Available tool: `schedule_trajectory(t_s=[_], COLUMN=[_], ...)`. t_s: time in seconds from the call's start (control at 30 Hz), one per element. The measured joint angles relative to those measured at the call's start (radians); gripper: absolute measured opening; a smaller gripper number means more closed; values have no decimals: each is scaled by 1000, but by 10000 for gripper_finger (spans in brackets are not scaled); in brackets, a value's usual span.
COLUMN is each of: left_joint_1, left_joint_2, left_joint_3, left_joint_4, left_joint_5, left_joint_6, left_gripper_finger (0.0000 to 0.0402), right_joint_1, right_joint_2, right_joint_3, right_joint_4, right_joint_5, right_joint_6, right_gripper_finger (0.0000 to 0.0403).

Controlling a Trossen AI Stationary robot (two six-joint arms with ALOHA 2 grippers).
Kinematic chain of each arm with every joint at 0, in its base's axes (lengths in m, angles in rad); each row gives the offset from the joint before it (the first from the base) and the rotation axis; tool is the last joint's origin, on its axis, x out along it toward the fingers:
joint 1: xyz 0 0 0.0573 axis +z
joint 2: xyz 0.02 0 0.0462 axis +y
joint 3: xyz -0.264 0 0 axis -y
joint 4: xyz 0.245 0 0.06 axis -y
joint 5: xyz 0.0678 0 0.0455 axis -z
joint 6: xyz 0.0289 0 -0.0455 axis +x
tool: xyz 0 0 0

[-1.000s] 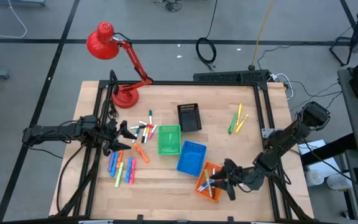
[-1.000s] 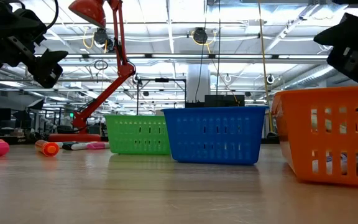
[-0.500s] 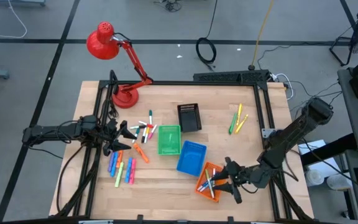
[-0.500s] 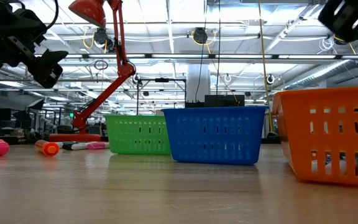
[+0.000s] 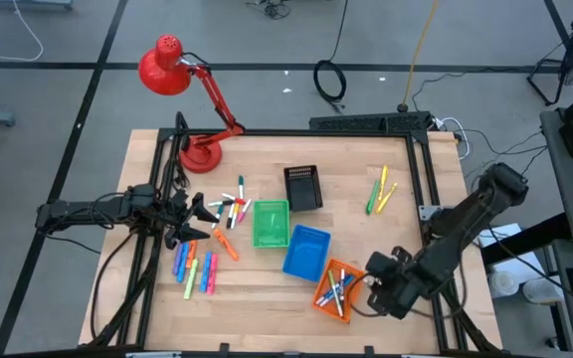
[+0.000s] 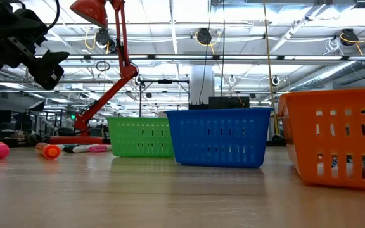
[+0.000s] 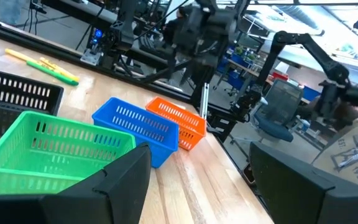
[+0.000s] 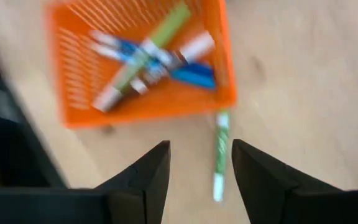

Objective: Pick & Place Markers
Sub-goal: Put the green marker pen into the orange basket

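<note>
While the right gripper (image 5: 378,288) is hovering at the table's (image 5: 416,239) near right corner, just beside the orange basket (image 5: 333,289), its fingers (image 8: 145,177) are standing apart with nothing between them. Several markers (image 8: 148,59) are lying crossed inside that basket, blue, green and white among them. One green marker (image 8: 219,155) is lying on the wood just outside the basket wall, and the wrist view is showing it past the parted fingers.

Over the left side of the table, the left gripper (image 5: 199,214) is hanging above the wood with its jaws wide and empty. It is pointing toward the green basket (image 5: 271,223). A loose cluster of markers (image 5: 229,212) is lying between that gripper and the green basket, and a second group (image 5: 195,270), in pink, blue, orange and yellow, is lying nearer the front edge. Three more markers (image 5: 380,191), yellow and green, are lying close together on the far right of the table.

Between the green and orange baskets, a blue basket (image 5: 306,252) is sitting. A black basket (image 5: 303,187) is standing behind the green one, and a red lamp (image 5: 182,94) is standing at the far left corner.
</note>
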Motion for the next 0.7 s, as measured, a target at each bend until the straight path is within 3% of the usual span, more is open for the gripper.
schedule_trajectory(t_s=[0.1,0.3,0.57,0.7], left_joint_1=[0,0,0,0], left_joint_2=[0,0,0,0], left_joint_3=[0,0,0,0], left_joint_4=[0,0,0,0], left_joint_5=[0,0,0,0], left_joint_6=[0,0,0,0], left_gripper_finger=[273,274,274,274], right_joint_1=[0,0,0,0], right_joint_2=[48,101,96,97], right_joint_3=[-43,-149,-348,-377], right_joint_4=[38,119,444,440], right_joint_5=[-57,-55,-45,-43], right_joint_6=[12,12,37,68], right_gripper_finger=[159,159,159,158])
